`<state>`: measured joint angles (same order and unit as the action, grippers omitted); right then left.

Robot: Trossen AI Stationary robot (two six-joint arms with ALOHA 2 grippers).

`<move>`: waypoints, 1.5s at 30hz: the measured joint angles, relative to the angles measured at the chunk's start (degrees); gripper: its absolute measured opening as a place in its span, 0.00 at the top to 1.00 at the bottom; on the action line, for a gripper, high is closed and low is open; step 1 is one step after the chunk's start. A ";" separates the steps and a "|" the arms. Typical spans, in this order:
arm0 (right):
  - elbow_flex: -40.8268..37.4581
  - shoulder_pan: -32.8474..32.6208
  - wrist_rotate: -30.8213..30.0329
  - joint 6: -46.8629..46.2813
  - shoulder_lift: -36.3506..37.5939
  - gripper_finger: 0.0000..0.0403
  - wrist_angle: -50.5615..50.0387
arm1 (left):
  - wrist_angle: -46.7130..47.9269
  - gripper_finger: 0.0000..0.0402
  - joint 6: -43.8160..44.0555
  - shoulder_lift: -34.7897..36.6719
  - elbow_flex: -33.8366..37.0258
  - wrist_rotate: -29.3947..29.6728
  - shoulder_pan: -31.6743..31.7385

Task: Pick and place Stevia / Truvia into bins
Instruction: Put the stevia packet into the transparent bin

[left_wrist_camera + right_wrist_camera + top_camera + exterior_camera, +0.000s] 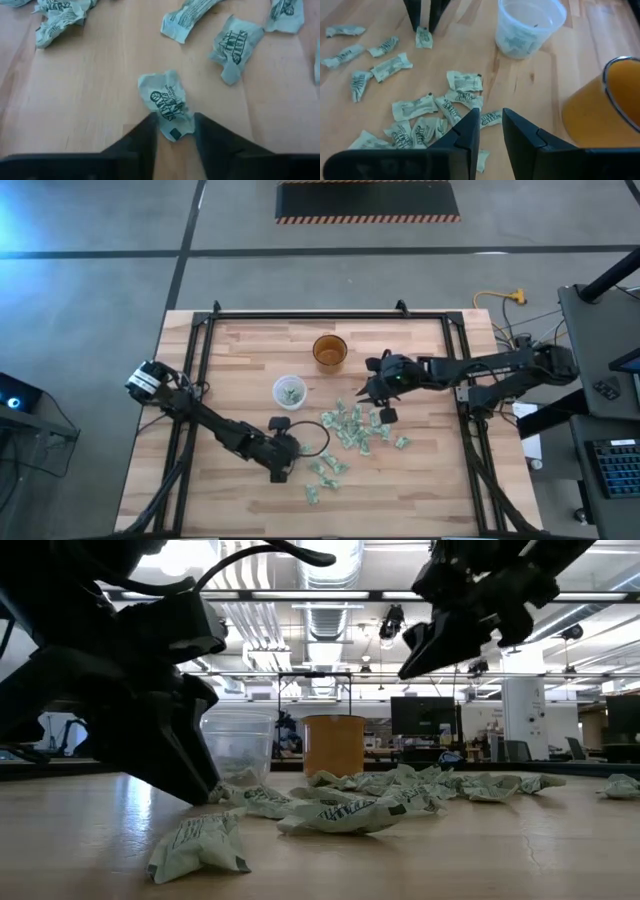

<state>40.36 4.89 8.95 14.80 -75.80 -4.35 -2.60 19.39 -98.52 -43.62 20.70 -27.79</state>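
**A:** Stevia sachets lie scattered in the lower centre of your high view, a loose cluster with a few strays toward the bottom. Do you see where your left gripper sits?

**B:** Yes, at the lower left edge of that scatter, down at the wooden table. What are its jaws doing?

**A:** Your left wrist view shows them set on either side of one crumpled sachet, its near end between the fingertips. Whether they already pinch it, you cannot tell; a narrow gap shows on each side.

**B:** And the right gripper?

**A:** It hangs above the right side of the cluster, off the table, as your low view shows. Its jaws stand slightly apart with nothing between them; sachets lie on the table beneath.

**B:** Where are the bins?

**A:** The translucent cup stands left of centre in your high view, with a few sachets inside. The amber cup stands apart from it, above and to the right.
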 joint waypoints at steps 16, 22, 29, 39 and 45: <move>5.72 4.42 0.49 -4.33 -18.86 0.75 5.15 | 4.90 1.00 -2.08 9.28 0.15 10.86 -2.85; 7.62 6.03 6.66 -7.15 -22.93 0.66 4.29 | 11.30 1.00 -2.15 17.56 0.12 30.17 -7.44; 8.02 6.05 6.12 -10.04 -23.79 0.55 4.23 | 17.51 1.00 -3.21 23.15 2.11 43.49 -7.11; 8.58 5.90 5.02 -10.72 -28.13 0.47 4.53 | 18.33 1.00 -3.54 23.45 6.59 41.26 0.98; 9.83 5.90 4.87 -10.13 -28.82 0.47 4.52 | 18.11 1.00 -3.71 23.45 7.06 37.96 5.47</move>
<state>50.19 10.79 13.82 4.67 -104.62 0.17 15.51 15.68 -75.07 -36.56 58.66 -22.32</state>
